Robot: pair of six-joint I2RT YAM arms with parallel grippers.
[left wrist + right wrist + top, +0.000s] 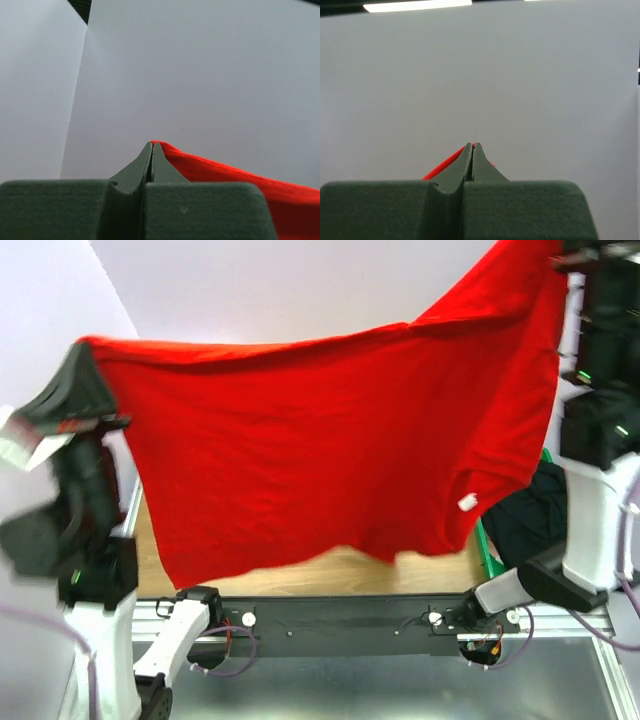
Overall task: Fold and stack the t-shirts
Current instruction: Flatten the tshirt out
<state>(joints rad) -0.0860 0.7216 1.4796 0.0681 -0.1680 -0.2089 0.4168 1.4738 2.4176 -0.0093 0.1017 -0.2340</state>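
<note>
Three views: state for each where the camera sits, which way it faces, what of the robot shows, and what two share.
Top external: above and behind the robot, facing forward and down at the red t-shirt stretched in the air; both arms show.
Left wrist: on the left arm, looking along the left hand, shut on a shirt corner, toward a blank wall.
Right wrist: same for the right hand, red cloth pinched at its tips.
Shared: both wrist views show shirt and wall.
</note>
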